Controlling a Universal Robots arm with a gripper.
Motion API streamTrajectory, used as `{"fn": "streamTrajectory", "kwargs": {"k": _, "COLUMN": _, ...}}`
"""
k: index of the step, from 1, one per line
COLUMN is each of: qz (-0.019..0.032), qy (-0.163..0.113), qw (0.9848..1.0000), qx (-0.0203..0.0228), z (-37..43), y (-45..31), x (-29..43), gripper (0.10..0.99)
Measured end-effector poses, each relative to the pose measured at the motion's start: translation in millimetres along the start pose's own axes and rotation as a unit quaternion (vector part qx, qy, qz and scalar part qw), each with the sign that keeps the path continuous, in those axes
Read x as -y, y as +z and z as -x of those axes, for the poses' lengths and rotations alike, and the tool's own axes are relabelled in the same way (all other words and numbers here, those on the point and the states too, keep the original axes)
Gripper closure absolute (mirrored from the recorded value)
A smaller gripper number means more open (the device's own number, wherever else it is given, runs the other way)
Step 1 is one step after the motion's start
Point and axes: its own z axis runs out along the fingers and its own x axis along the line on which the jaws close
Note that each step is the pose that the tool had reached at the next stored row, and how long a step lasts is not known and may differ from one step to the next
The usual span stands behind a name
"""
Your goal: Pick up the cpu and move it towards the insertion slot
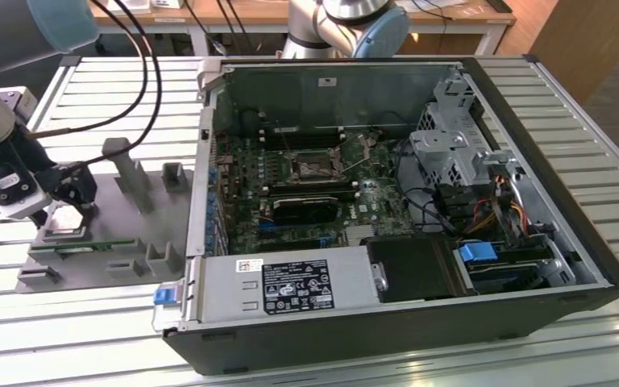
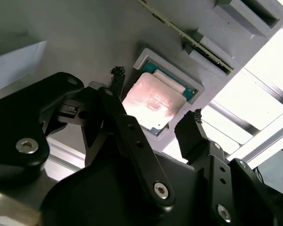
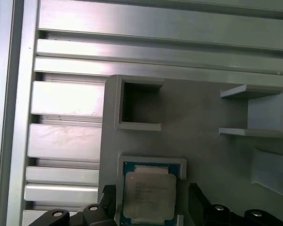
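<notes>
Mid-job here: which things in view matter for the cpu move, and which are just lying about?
Job: cpu, in its grey tray pocket; open pincer straddling it; insertion slot on the motherboard.
Lying about: green circuit strip; black heatsink; power supply box.

Slatted aluminium tabletop (image 1: 611,201). Open computer case (image 1: 417,330) lies on it, side panel off. Grey fixture plate (image 1: 105,270) lies flat on the slats just beside the case, on the exterior view's left.
</notes>
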Motion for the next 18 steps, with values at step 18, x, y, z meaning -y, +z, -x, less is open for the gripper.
{"fn": "streamTrajectory", "kwargs": {"k": 18, "qz": -0.0002, "qy": 0.0, "qw": 1.0, "qx": -0.0011, "z": -0.5, "y": 7.4, "x": 0.0, "gripper": 0.518}}
